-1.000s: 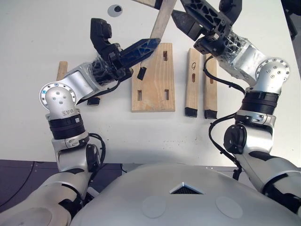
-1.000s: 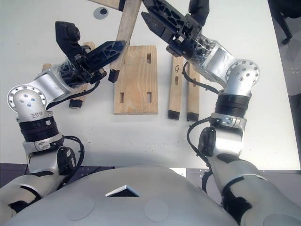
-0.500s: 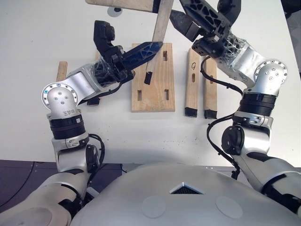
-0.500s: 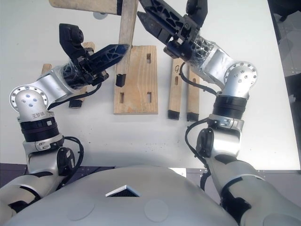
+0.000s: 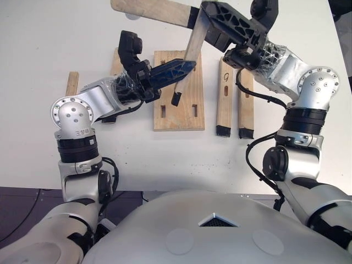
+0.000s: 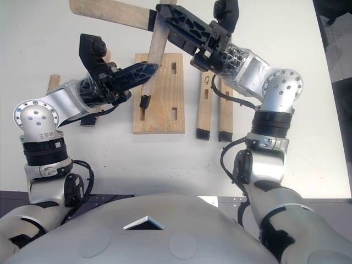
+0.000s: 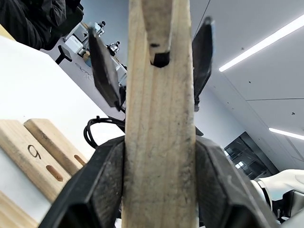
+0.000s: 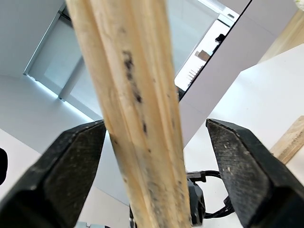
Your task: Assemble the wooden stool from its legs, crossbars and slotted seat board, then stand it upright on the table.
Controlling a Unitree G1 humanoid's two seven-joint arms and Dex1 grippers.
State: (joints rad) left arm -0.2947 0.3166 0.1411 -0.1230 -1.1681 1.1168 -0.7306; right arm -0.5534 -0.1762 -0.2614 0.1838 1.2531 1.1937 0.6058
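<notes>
Likely stiff and light, the leg [image 5: 195,44] is pinched mid-length by the left gripper [image 5: 186,67], while jaws of the right gripper [image 5: 208,19] stand spread round its top.

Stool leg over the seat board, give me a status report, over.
Left gripper shut on leg, tilted, black foot over seat board. Right gripper open, straddling its upper end. Two loose legs lie right of board, clear.

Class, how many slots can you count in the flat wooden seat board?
3 on the flat wooden seat board: far right slot, near left slot, near right slot. The left hand may hide a fourth.
</notes>
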